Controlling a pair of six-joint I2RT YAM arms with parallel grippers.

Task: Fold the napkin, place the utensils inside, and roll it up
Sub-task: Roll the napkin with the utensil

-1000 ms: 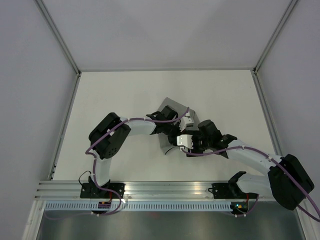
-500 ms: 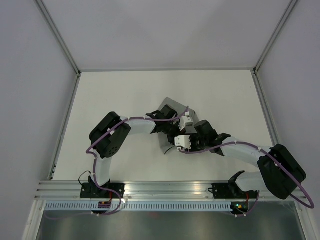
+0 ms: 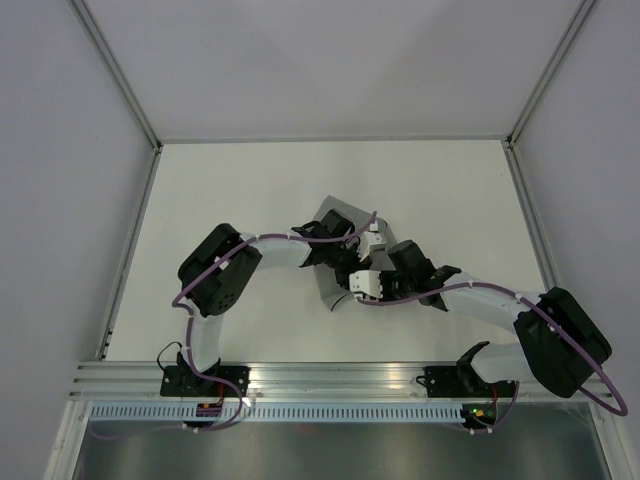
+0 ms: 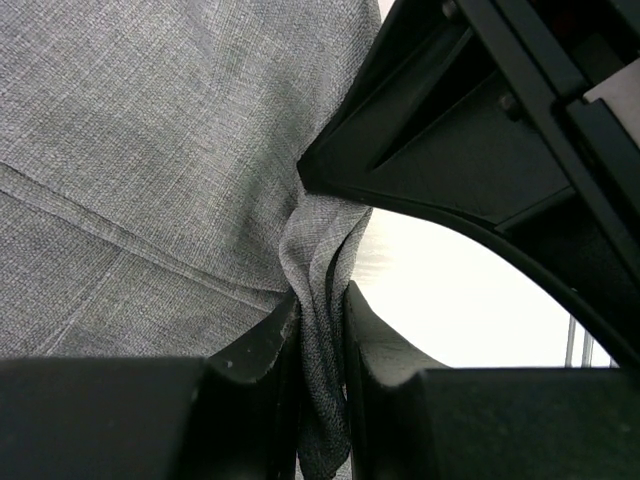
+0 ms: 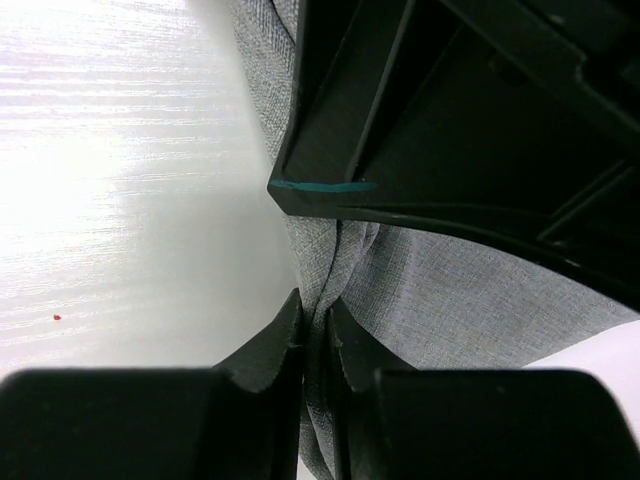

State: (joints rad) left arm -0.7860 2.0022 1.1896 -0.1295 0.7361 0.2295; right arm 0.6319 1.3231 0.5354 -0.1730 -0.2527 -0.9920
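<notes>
Grey woven cloth shows in both wrist views. From the overhead camera I see the napkin [image 3: 337, 213] lying near the middle of the white table [image 3: 230, 190]. It is bunched rather than flat, and much of it is hidden beneath my two arms, which reach in from the left and the right and meet over it.

In the left wrist view, the left gripper [image 4: 320, 305] is clamped on a raised ridge of the napkin. The fabric is pinched into a narrow vertical pleat between the jaws, and more cloth spreads out flat to the left, crossed by a seam line. The black body of the other gripper sits just beyond, its tip against the same ridge.

In the right wrist view, the right gripper [image 5: 315, 310] is also squeezed together on a thin fold of the napkin. Bare white table lies to the left and grey cloth to the right.
</notes>
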